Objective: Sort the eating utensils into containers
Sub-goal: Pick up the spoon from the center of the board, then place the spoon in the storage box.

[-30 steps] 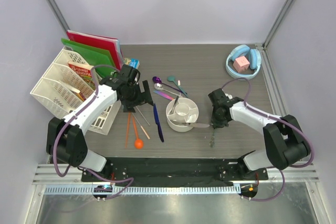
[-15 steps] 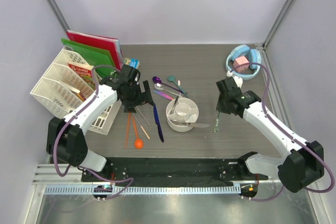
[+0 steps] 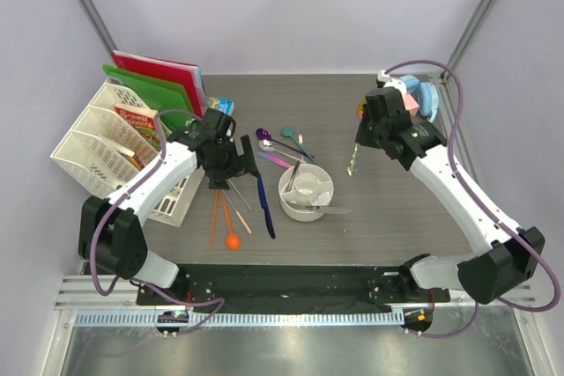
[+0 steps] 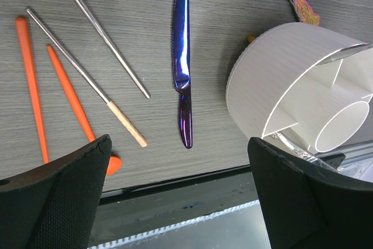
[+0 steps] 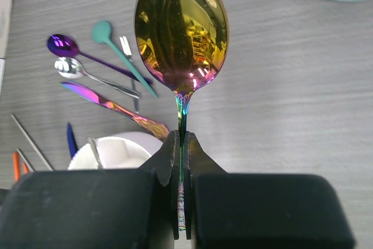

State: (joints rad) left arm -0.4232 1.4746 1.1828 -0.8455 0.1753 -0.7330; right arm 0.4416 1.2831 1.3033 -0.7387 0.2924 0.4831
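Eating utensils lie spread over the middle of the dark grey wood-grain table point(image 3: 335, 103), most of them left of and behind their container. Biggest on the table is the white lattice plastic file rack point(image 3: 92, 151) at far left, with flat red and green folders point(image 3: 163, 81) standing behind it. The left gripper point(image 4: 178, 161) hangs low just beside the rack, its jaws spread wide with nothing between them, over the cutlery lying on the table. The right gripper point(image 5: 180, 144) sits high over the right rear of the table, pinched tight on the thin handle of a gold iridescent metal spoon point(image 5: 180, 33), which is held bowl-up above bare table, to the right of the cup and apart from it. Behind that arm a light blue pair of headphones point(image 3: 430, 101) is partly hidden. The white round plastic cup point(image 4: 262, 80), split by inner walls around a centre tube, stands mid-table. One flat silver piece point(image 3: 333, 210) rests across its near rim, jutting right, and a second silver piece point(image 3: 293, 173) stands tilted in a compartment at its rear left. Just left of the cup lies the glossy dark blue knife point(image 4: 182, 56), tip pointing away from the arms. Further left are two silver metal sticks point(image 4: 102, 33), one with a pale end, then an orange plastic spoon point(image 4: 73, 106) and a thin orange stick point(image 3: 215, 216). Behind the cup, close together, lie a rainbow-tinted flat handle point(image 5: 111, 106), a purple spoon point(image 5: 61, 44), a teal spoon point(image 5: 111, 39) and a small silver spoon point(image 5: 70, 67).
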